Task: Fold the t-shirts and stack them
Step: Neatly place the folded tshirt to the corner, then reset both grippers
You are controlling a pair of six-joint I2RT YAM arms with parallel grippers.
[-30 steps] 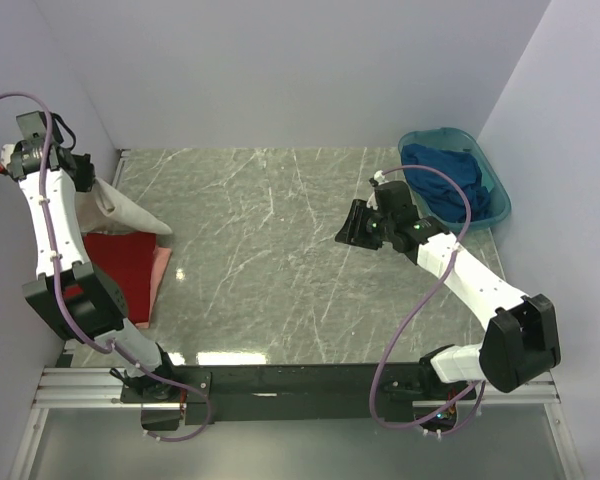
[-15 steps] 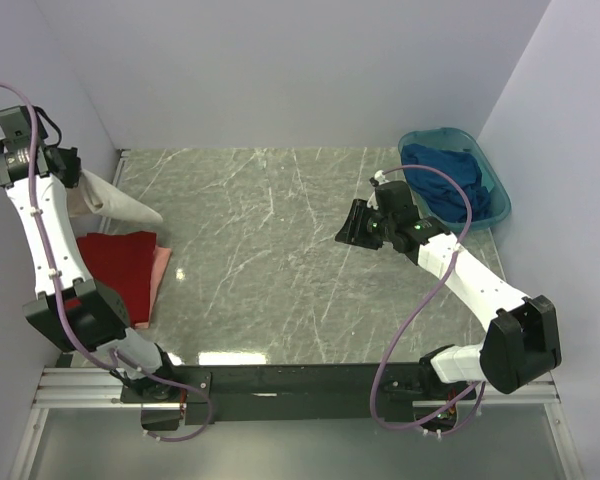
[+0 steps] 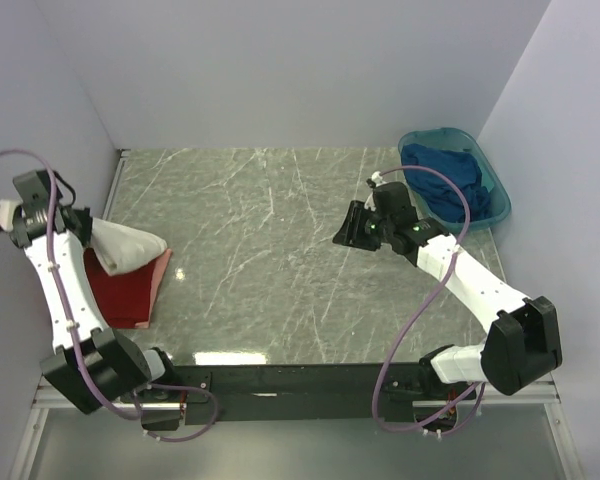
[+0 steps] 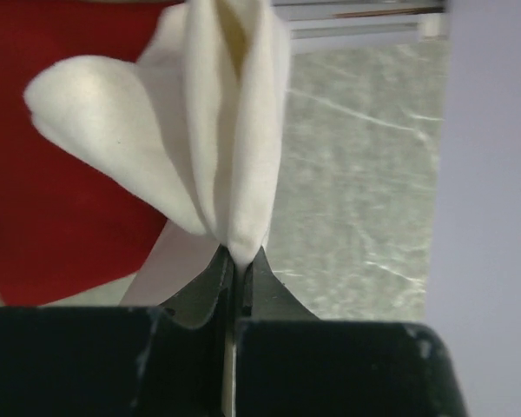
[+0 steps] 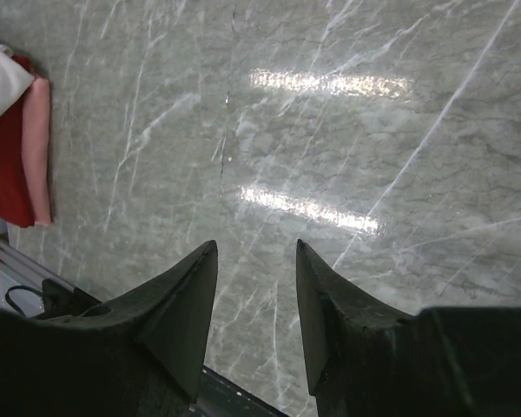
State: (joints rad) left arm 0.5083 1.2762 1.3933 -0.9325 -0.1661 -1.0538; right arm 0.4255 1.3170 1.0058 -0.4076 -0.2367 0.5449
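My left gripper (image 3: 83, 229) is shut on the folded cream-white t-shirt (image 3: 125, 246) and holds it over the red t-shirt (image 3: 128, 287) at the table's left edge. In the left wrist view the cream shirt (image 4: 200, 130) bunches out from between my shut fingers (image 4: 210, 280), with the red shirt (image 4: 61, 208) behind it. My right gripper (image 3: 348, 226) is open and empty above the table's middle right; it also shows in the right wrist view (image 5: 256, 248). The dark blue t-shirt (image 3: 450, 180) lies crumpled in the teal basin (image 3: 498, 195).
The grey marble table (image 3: 270, 260) is walled on the left, back and right. The teal basin stands at the back right corner. A black rail (image 3: 300, 380) with the arm bases runs along the near edge.
My left gripper has swung from the back left corner toward the near side and down, carrying the cream-white shirt onto the red shirt. The right arm has barely moved.
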